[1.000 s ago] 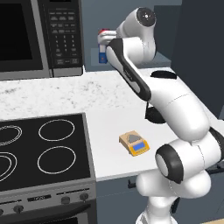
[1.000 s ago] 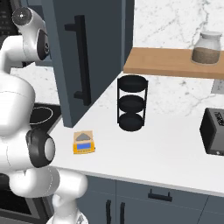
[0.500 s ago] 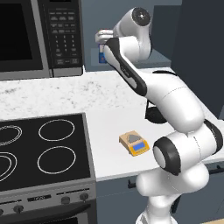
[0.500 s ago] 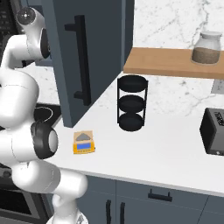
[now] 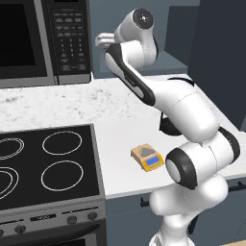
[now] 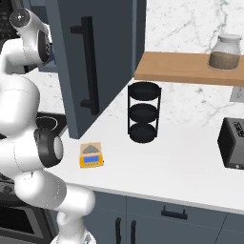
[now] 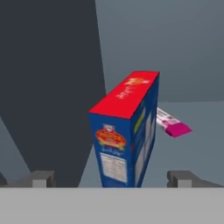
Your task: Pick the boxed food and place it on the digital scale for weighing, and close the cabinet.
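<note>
Tool (image 7: 112,178) stood open, fingertips either side of the boxed food (image 7: 124,133), mid-frame in the hand view inside the cabinet (image 6: 97,62). Advice: centre on narrow faces, close squarely, avoid pink packet (image 7: 173,124).

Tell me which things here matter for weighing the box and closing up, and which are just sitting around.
Job: boxed food, digital scale, cabinet, open gripper.
Lying about: pink packet, tiered rack, jar, toaster, microwave, stove.

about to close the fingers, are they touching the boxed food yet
Apart: the hand view shows open space between each fingertip and the boxed food.
</note>
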